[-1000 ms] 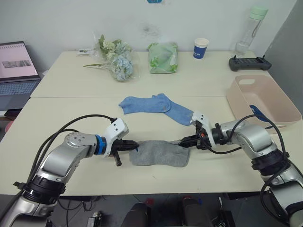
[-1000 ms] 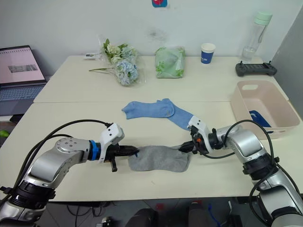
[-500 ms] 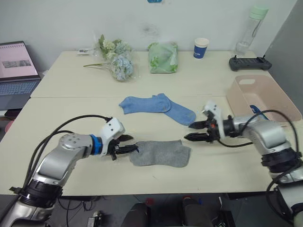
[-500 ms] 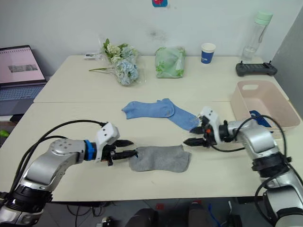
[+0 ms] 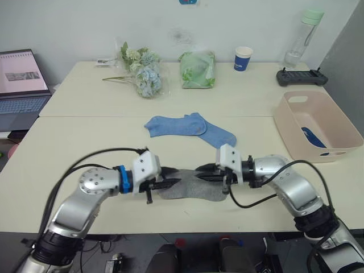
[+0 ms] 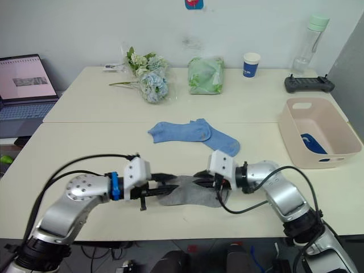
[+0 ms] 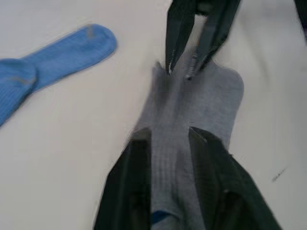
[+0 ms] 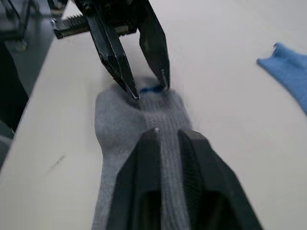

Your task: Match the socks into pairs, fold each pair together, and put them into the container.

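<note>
A: Where were the grey socks (image 5: 192, 186) at that moment?

B: Lying flat near the front edge of the counter (image 5: 85, 142), stacked as one grey shape, with a gripper over each end. The left gripper (image 5: 173, 183) reached in from the robot's left and the right gripper (image 5: 202, 172) from its right, tips facing each other over the cloth.

A: And the jaws?

B: Both sets were parted, not clamped. In the left wrist view the left fingers (image 7: 134, 158) straddled a raised ridge of grey knit without pinching it flat. In the right wrist view the right fingers (image 8: 146, 158) sat just apart, with grey sock showing between them. Whether either was really gripping the fabric, I could not tell.

A: The other socks?

B: The two light blue socks (image 5: 187, 126) lay overlapping farther back on the counter, well apart from the grippers. A dark blue sock (image 5: 312, 137) sat inside the pink tub (image 5: 296, 122) at the robot's right.

A: Anything else on the counter?

B: At the back: flowers (image 5: 141, 68), a green bag (image 5: 197, 69), a blue cup (image 5: 243, 58), a bottle (image 5: 301, 37) and a black controller (image 5: 300, 76). A laptop (image 5: 21, 82) stood far left.
</note>
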You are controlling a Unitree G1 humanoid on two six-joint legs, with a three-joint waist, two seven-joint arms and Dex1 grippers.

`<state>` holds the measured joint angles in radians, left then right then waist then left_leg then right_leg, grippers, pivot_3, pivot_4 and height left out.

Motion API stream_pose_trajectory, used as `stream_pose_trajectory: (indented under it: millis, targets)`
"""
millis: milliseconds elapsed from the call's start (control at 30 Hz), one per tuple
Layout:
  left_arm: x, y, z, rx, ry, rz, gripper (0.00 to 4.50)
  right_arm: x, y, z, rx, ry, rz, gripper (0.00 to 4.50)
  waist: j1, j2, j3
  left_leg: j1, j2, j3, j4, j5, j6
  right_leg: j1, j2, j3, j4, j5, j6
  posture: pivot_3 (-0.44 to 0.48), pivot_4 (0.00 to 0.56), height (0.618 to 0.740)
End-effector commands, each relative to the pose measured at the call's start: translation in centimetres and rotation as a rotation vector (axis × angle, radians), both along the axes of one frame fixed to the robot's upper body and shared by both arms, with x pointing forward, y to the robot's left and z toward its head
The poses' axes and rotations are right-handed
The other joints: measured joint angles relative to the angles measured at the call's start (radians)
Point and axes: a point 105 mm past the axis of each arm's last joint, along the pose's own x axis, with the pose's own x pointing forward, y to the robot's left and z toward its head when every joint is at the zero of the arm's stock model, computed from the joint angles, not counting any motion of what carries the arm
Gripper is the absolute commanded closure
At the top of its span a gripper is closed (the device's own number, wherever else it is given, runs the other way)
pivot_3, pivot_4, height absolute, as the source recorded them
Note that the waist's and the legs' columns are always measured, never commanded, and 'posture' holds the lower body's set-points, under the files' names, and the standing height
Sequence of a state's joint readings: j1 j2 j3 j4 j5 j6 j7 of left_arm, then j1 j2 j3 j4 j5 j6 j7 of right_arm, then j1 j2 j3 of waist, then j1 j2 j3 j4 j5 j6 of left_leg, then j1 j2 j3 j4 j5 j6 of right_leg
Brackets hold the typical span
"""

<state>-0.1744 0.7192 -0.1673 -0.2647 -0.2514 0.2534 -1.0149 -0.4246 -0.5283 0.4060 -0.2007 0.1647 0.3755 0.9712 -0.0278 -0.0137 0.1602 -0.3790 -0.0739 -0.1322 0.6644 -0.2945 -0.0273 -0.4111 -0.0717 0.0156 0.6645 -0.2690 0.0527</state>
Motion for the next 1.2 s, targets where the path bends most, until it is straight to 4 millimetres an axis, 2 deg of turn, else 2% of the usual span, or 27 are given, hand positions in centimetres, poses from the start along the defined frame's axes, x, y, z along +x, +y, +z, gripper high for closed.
stream_pose_trajectory:
  millis: [33, 100, 200, 367, 433, 567, 633, 733, 833, 933, 1033, 1100, 1200]
  targets:
    - [0.0, 0.3, -1.3, 0.062, 0.000, -0.013, 4.49, 0.3, -0.9, -2.1, -0.097, -0.047, -0.002, 4.50, 0.000, 0.000, 0.000, 0.000, 0.000, 0.000, 0.000, 0.000, 0.000, 0.000, 0.000, 0.000, 0.000, 0.000, 0.000, 0.000, 0.150, 0.740]
    - [0.3, 0.8, -1.9, 0.078, 0.005, 0.009, 4.49, 0.7, -1.3, -2.5, -0.093, -0.031, -0.035, 4.50, 0.000, 0.000, 0.000, 0.000, 0.000, 0.000, 0.000, 0.000, 0.000, 0.000, 0.000, 0.000, 0.000, 0.000, 0.000, 0.000, 0.150, 0.740]
    - [1.0, 2.7, -2.8, 0.155, 0.000, 0.047, 4.49, 0.6, -3.2, -3.4, -0.157, -0.032, -0.042, 4.50, 0.000, 0.000, 0.000, 0.001, 0.000, 0.000, 0.000, 0.000, 0.000, 0.000, 0.001, 0.000, 0.000, 0.000, 0.000, 0.000, 0.150, 0.740]
    - [1.1, 4.0, -2.3, 0.146, 0.004, 0.065, 4.49, 0.3, -6.0, -3.3, -0.197, -0.025, -0.051, 4.50, 0.003, 0.000, -0.001, 0.005, 0.000, 0.000, 0.000, 0.000, 0.000, 0.005, 0.000, 0.000, -0.001, 0.000, 0.000, 0.000, 0.150, 0.740]
    - [1.5, 3.8, -1.6, 0.095, -0.006, 0.085, 4.49, -0.1, -6.4, -2.3, -0.157, 0.010, -0.046, 4.50, 0.002, 0.000, -0.001, 0.007, 0.000, 0.000, -0.001, -0.001, 0.001, 0.007, 0.000, 0.000, -0.001, 0.000, 0.000, 0.000, 0.150, 0.740]
    - [1.3, 2.9, 0.7, -0.020, -0.043, 0.087, 4.49, -0.2, -5.9, 1.6, 0.085, 0.135, -0.142, 4.50, 0.001, 0.000, 0.000, 0.006, 0.001, 0.000, -0.001, -0.001, 0.001, 0.006, 0.000, 0.000, 0.000, 0.000, 0.000, 0.000, 0.150, 0.740]
    - [1.3, 2.9, 1.9, -0.069, -0.078, 0.112, 4.50, -0.3, -6.7, 1.9, 0.104, 0.197, -0.203, 4.32, 0.000, 0.000, 0.000, 0.005, 0.001, -0.001, -0.001, 0.000, 0.001, 0.005, 0.000, 0.000, 0.000, 0.000, 0.000, 0.000, 0.150, 0.740]
    - [0.7, 3.2, 2.5, -0.094, -0.087, 0.138, 3.90, 0.1, -7.8, 1.1, 0.071, 0.204, -0.313, 3.55, 0.002, 0.000, -0.001, 0.005, 0.001, -0.001, -0.001, 0.000, 0.001, 0.005, 0.000, 0.001, -0.001, 0.000, 0.000, 0.000, 0.150, 0.740]
    - [0.0, 3.0, 3.0, -0.110, -0.099, 0.153, 2.93, 0.0, -8.3, -0.4, 0.007, 0.201, -0.367, 2.44, 0.002, 0.000, 0.000, 0.005, 0.001, -0.001, -0.001, -0.001, 0.001, 0.005, 0.000, 0.001, -0.001, 0.000, 0.000, 0.000, 0.150, 0.740]
    - [-0.2, 2.9, 2.8, -0.107, -0.098, 0.169, 1.96, -0.6, -7.7, -1.6, -0.014, 0.234, -0.364, 1.41, 0.002, 0.000, 0.000, 0.005, 0.001, 0.000, -0.001, 0.000, 0.001, 0.005, 0.000, 0.001, -0.001, 0.000, 0.000, 0.000, 0.150, 0.740]
    - [-0.4, 2.8, 2.6, -0.098, -0.099, 0.173, 1.04, -1.0, -7.1, -2.6, -0.029, 0.257, -0.360, 1.40, 0.002, 0.000, 0.000, 0.006, 0.001, 0.000, -0.001, -0.001, 0.001, 0.006, 0.000, 0.001, 0.000, 0.000, 0.000, 0.000, 0.150, 0.740]
    - [-0.3, 2.6, 2.8, -0.102, -0.112, 0.173, 1.04, -0.9, -6.6, -2.7, -0.012, 0.264, -0.350, 1.40, 0.002, 0.000, -0.001, 0.006, 0.001, 0.000, -0.001, 0.000, 0.001, 0.006, 0.000, 0.001, -0.001, 0.000, 0.000, 0.000, 0.150, 0.740]
    - [-0.3, 2.2, 3.1, -0.115, -0.116, 0.162, 1.00, -1.4, -5.9, -2.2, 0.028, 0.319, -0.330, 2.02, 0.002, -0.001, -0.001, 0.006, 0.001, 0.000, -0.001, 0.000, 0.001, 0.006, 0.000, 0.001, -0.001, 0.000, 0.000, 0.000, 0.150, 0.740]
